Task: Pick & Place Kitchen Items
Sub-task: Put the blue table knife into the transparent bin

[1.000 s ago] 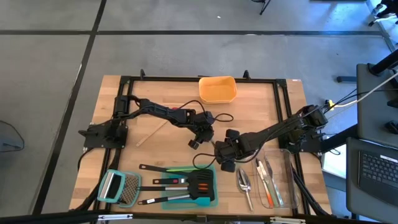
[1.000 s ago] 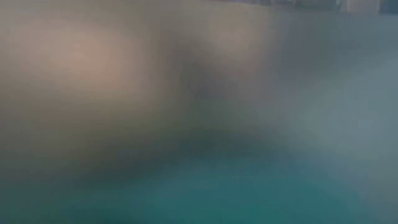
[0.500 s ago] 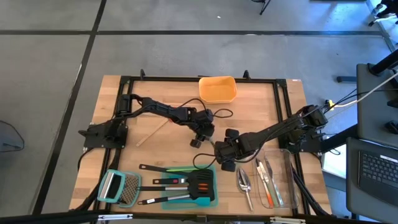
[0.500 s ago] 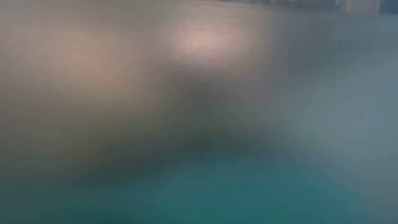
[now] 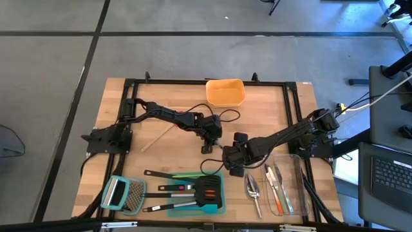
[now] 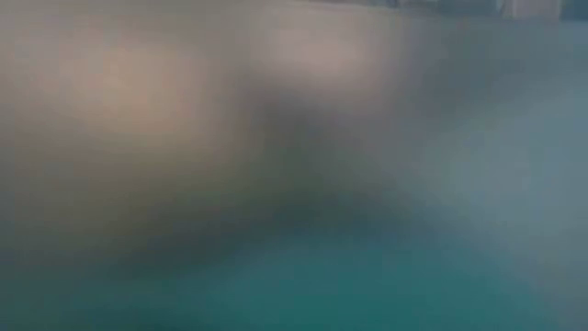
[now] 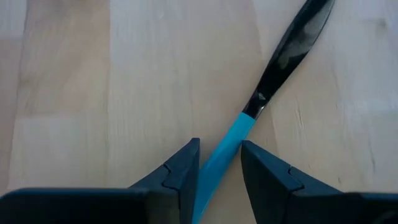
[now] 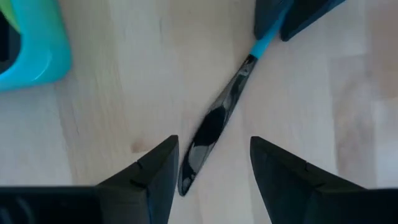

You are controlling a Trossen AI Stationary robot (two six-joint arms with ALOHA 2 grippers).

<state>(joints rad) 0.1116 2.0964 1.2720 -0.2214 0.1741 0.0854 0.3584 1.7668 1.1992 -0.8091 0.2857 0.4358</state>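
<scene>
Two grippers meet mid-table in the high view, over a knife (image 5: 217,149) lying flat. Left wrist view: left gripper (image 7: 220,167) narrowly straddles its blue handle (image 7: 225,149), contact unclear. Right wrist view: right gripper (image 8: 213,163) hangs wide over the glossy black blade (image 8: 211,132); likely light, stiff, slippery, best held by the handle.

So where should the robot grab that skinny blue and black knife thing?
Probably by the blue handle, from straight above. The knife lies flat on the table, and the left gripper's fingers already straddle that narrow handle. The black blade tapers thin, so it looks a poorer hold.
</scene>
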